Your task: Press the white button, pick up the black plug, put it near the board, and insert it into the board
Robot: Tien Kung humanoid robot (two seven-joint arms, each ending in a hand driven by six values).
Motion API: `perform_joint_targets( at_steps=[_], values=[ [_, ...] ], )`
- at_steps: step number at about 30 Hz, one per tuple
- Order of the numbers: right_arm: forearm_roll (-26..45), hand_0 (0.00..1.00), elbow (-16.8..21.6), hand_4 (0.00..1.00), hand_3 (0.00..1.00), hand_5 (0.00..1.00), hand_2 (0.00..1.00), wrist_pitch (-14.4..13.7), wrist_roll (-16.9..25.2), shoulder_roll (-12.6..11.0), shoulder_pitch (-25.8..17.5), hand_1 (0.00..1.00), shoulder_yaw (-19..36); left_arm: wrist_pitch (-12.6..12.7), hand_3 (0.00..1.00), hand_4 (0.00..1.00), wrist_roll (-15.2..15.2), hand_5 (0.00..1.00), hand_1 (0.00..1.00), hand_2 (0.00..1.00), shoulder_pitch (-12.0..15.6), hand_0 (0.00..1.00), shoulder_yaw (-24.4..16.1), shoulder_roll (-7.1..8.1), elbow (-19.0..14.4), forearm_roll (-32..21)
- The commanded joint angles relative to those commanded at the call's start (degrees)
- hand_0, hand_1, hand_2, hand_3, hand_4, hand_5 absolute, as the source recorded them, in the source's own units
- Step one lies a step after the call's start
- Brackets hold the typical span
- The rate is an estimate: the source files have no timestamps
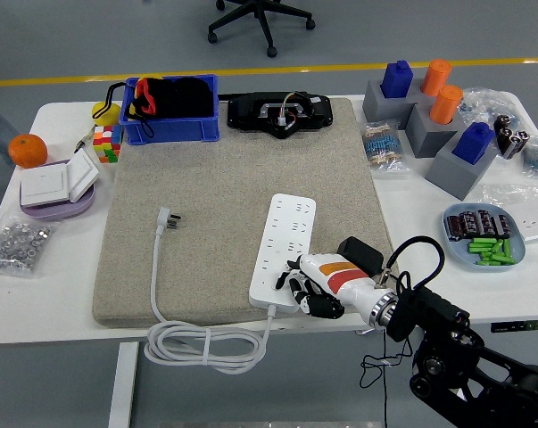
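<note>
A white power strip [284, 251] lies on the beige mat [224, 178], its near end toward me. My right hand [306, 282] rests over the strip's near right corner with its fingers curled down onto it, holding nothing. The strip's white button is hidden under the hand. A black plug [361, 252] lies on the mat's right edge just behind my wrist. The strip's own white plug [167, 219] lies to the left on the mat, with its cable coiled [202, 346] off the table's near edge. My left arm is out of view.
A blue bin [170, 111] and a black device [279, 111] stand at the mat's far edge. Grey blocks with blue and orange cylinders [429, 116] stand at the far right. A blue plate of small parts [487, 236] is at the right. An orange [27, 150], switch box [56, 185] and bag of nuts [17, 245] are at the left.
</note>
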Motion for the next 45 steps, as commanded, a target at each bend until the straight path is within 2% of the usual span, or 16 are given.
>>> perform_joint_targets(
  at_steps=[40, 45],
  values=[
    [-0.33, 0.002, -5.57, 0.235, 0.551, 0.002, 0.092, -3.27, 3.63, 0.91, 1.13, 0.002, -1.92, 0.10, 0.718, 0.717, -0.07, 0.300, 0.695, 0.669, -0.15, 0.709, -0.34, -0.49, 0.00, -0.31],
    [-0.47, 0.002, -4.56, 0.236, 0.550, 0.002, 0.092, -3.26, 3.79, 0.73, 1.02, 0.002, -1.69, 0.10, 0.718, 0.718, -0.06, 0.301, 0.695, 0.669, -0.03, 0.709, -0.46, -0.55, 0.00, -0.24]
  ],
)
